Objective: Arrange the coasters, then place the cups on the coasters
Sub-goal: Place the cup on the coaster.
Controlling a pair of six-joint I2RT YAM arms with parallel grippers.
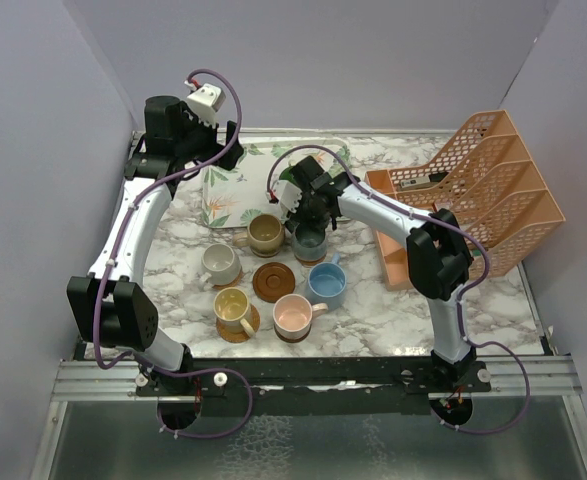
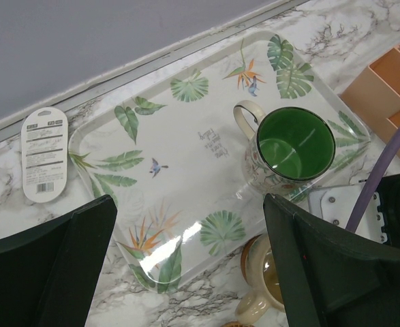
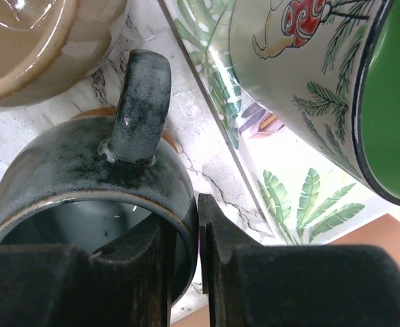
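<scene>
My right gripper (image 3: 186, 218) straddles the rim of the grey-blue cup (image 3: 84, 163), one finger inside and one outside, with a thin gap at the outer wall. That cup (image 1: 308, 245) stands on a brown coaster (image 3: 90, 112). The tan cup (image 1: 266, 233) is beside it. A green-inside mug (image 2: 291, 146) stands on the leaf tray (image 2: 186, 150). My left gripper (image 2: 187, 204) hangs open and empty above the tray. The yellow cup (image 1: 231, 305) and pink cup (image 1: 293, 315) sit on coasters. The white cup (image 1: 220, 263), light blue cup (image 1: 326, 285) and a bare coaster (image 1: 273, 281) lie behind them.
An orange mesh file rack (image 1: 473, 190) fills the right side of the marble table. A white label card (image 2: 43, 153) lies by the tray's far corner. Grey walls close the back and both sides.
</scene>
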